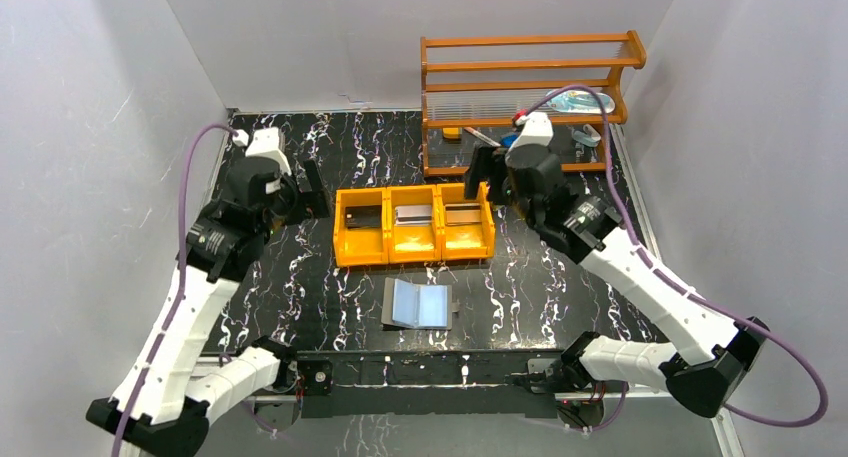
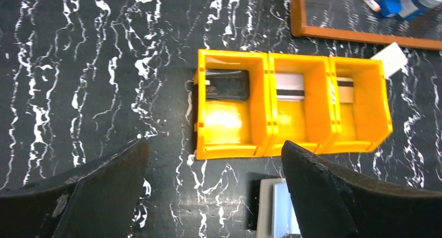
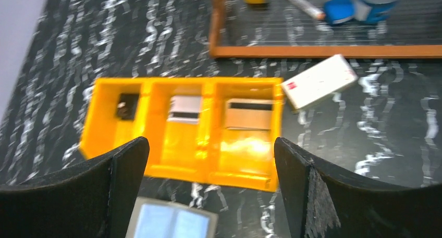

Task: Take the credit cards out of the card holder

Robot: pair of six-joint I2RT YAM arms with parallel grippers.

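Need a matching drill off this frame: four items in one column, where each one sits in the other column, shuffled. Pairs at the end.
Things:
1. dark card
2. silvery card
3. brownish card
4. card holder

Places (as seen in the top view):
A. middle compartment of the orange tray
B. lying open on the table, on the near side of the tray
C. left compartment of the tray
D. right compartment of the tray

Pairs: 1-C, 2-A, 3-D, 4-B.
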